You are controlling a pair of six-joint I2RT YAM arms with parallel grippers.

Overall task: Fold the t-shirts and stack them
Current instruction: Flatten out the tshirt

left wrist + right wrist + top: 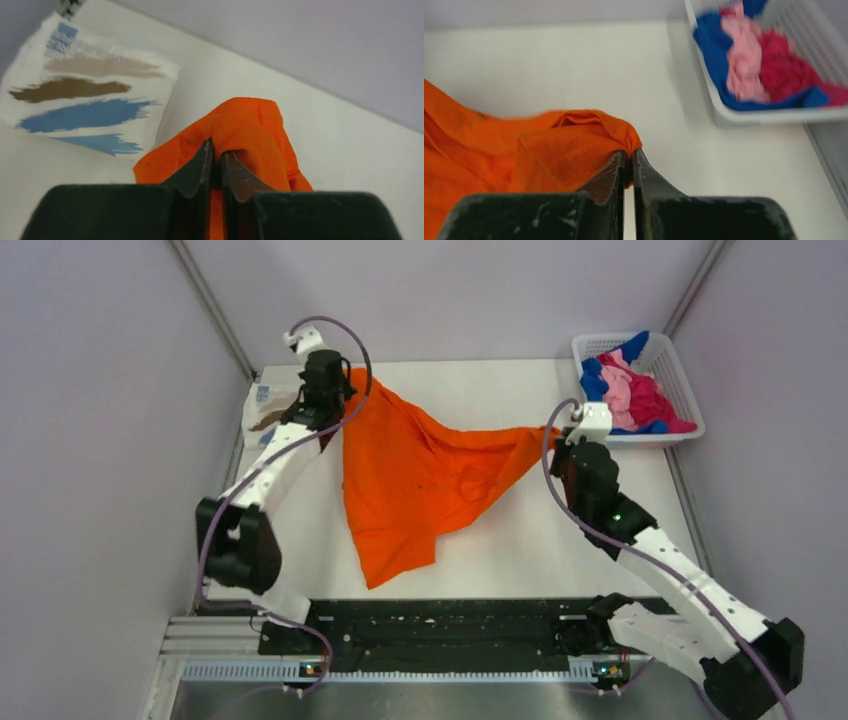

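Note:
A bright orange t-shirt [420,480] hangs stretched between my two grippers above the table, its lower part drooping onto the surface. My left gripper [216,150] is shut on a bunched corner of the orange cloth [250,130] at the far left. My right gripper [629,156] is shut on the opposite corner [574,140] near the basket. A folded white t-shirt with brown and blue streaks [85,95] lies at the far left edge [268,410]. Blue, pink and magenta t-shirts [630,390] lie heaped in the basket [754,65].
The white lattice basket [680,380] stands at the table's far right corner. Grey walls close in the back and both sides. A black rail [440,625] with the arm bases runs along the near edge.

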